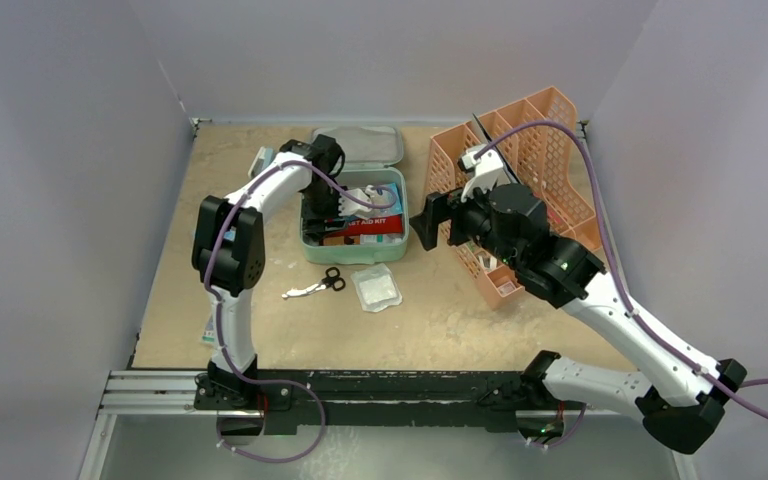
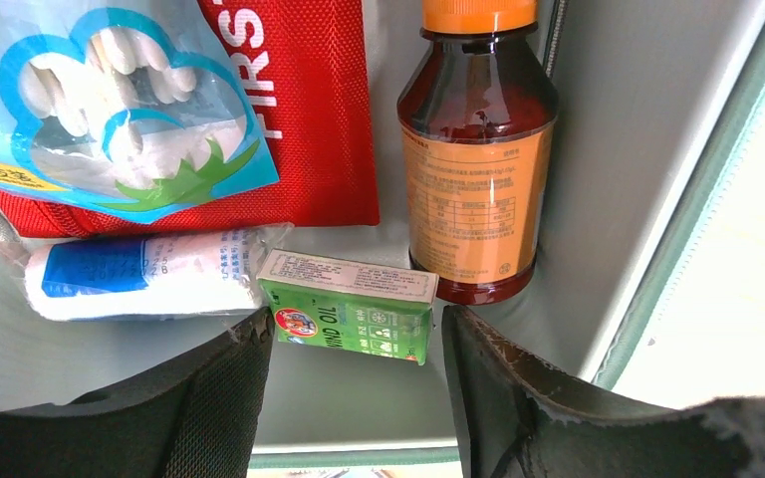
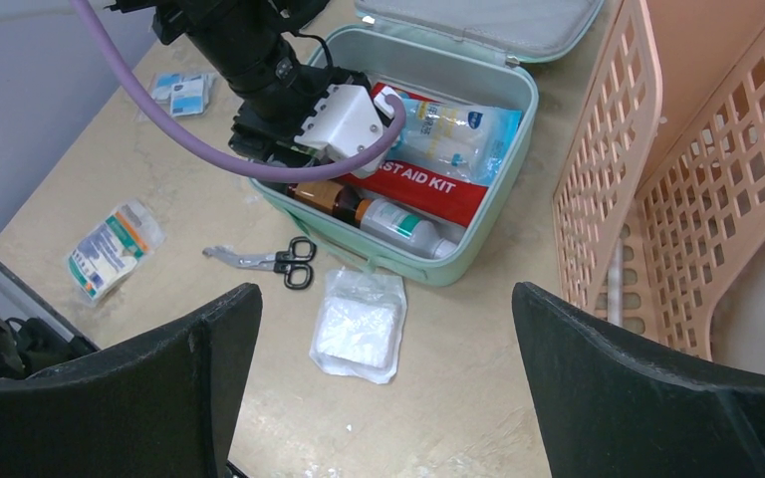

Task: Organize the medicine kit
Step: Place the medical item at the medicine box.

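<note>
The mint-green medicine kit (image 1: 355, 254) stands open at the table's middle back, its lid (image 1: 360, 147) lying flat behind it. My left gripper (image 1: 322, 215) is down inside the kit's left part, open. In the left wrist view a small green oil box (image 2: 354, 317) lies on the kit floor (image 2: 359, 398) between its spread fingers (image 2: 209, 398), beside a brown bottle with an orange cap (image 2: 476, 149). My right gripper (image 1: 430, 225) hovers open and empty right of the kit (image 3: 458, 269).
In the kit lie a red first-aid pouch (image 2: 309, 110), a cotton bag (image 2: 110, 100) and a white roll (image 2: 139, 274). Black scissors (image 1: 320, 285) and the gauze packet (image 1: 376, 288) lie in front. A peach mesh rack (image 1: 530, 160) stands right. Small packets (image 1: 260, 160) (image 1: 208, 330) lie left.
</note>
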`<action>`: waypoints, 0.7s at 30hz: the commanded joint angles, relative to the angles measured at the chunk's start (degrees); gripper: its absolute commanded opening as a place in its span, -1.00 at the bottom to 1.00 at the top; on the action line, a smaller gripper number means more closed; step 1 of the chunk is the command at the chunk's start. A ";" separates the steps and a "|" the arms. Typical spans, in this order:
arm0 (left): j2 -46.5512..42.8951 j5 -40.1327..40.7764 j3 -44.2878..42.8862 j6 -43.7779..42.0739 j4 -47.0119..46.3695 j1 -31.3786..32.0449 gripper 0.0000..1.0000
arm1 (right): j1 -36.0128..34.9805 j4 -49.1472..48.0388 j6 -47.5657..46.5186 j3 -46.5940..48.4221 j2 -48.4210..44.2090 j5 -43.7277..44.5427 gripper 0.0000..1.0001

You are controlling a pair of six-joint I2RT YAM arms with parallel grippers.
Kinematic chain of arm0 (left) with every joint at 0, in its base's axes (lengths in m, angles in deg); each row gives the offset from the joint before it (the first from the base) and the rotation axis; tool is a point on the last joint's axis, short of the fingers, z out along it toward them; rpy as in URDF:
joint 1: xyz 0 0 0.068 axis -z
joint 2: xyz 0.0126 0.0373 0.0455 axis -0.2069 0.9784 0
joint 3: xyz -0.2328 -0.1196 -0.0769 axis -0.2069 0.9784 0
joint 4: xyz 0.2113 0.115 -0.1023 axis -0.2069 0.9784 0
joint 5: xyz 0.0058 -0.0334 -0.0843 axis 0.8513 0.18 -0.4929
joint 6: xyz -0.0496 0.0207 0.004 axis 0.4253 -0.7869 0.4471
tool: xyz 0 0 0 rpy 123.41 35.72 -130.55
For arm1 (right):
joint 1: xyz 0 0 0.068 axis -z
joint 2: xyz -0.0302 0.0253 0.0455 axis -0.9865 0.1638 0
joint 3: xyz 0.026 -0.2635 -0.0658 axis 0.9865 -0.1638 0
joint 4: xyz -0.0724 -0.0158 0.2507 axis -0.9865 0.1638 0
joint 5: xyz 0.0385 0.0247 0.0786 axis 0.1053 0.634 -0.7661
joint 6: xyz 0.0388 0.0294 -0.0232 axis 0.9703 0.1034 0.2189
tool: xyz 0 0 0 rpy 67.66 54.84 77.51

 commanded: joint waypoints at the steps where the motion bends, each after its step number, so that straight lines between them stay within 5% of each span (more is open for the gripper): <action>1: -0.90 0.42 -0.40 0.33 0.47 0.53 0.21 | -0.25 -1.98 -0.52 -0.57 -1.63 -0.95 0.96; 18: -4.31 0.15 -3.07 0.76 2.30 1.06 0.31 | -0.25 1.11 -1.56 0.28 -1.30 -6.86 0.98; 21: -5.07 -0.97 -3.13 1.30 2.23 1.11 0.54 | -0.25 0.84 -1.58 0.75 -1.03 -6.90 0.98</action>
